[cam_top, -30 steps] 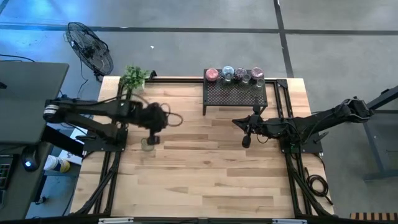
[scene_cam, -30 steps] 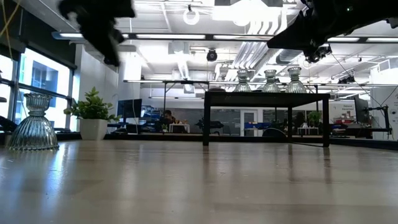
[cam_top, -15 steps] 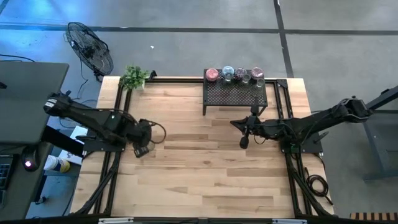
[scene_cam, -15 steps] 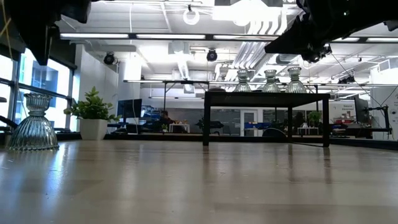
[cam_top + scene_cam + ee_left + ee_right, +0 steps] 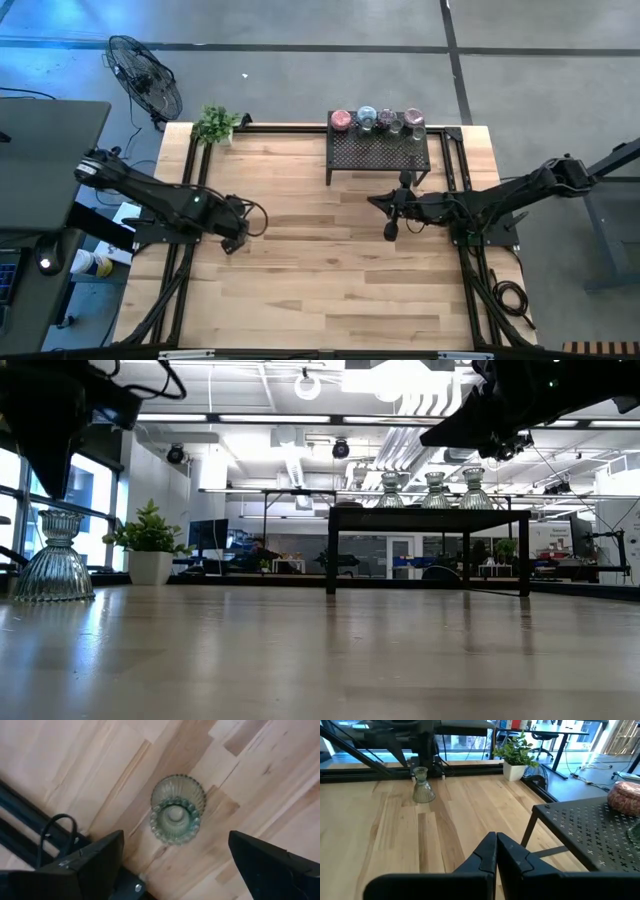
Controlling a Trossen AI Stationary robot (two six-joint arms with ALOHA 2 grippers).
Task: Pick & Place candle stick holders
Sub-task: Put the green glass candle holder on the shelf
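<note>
An olive-green glass holder [image 5: 177, 810] stands upright on its wide fluted foot near the table's left side; it also shows in the low view [image 5: 52, 560] and the right wrist view [image 5: 422, 787]. My left gripper [image 5: 232, 238] hangs open just above it, pointing down, one finger off to each side [image 5: 175, 842], touching nothing. It hides the holder in the high view. My right gripper [image 5: 390, 230] is shut and empty in front of the black mesh rack [image 5: 378, 152]. Pink [image 5: 341, 120], light blue [image 5: 366, 117] and mauve [image 5: 388, 123] holders stand along the rack's far edge.
A small potted plant [image 5: 215, 125] stands at the table's far left corner. Black frame rails [image 5: 180, 270] run along both table sides. Bare wood [image 5: 320, 280] lies between the arms and toward the near edge. A fan [image 5: 145, 80] stands off the table.
My left gripper has gone toward the table's near left and come down, and now hangs over the green holder. The holder has stayed in place.
</note>
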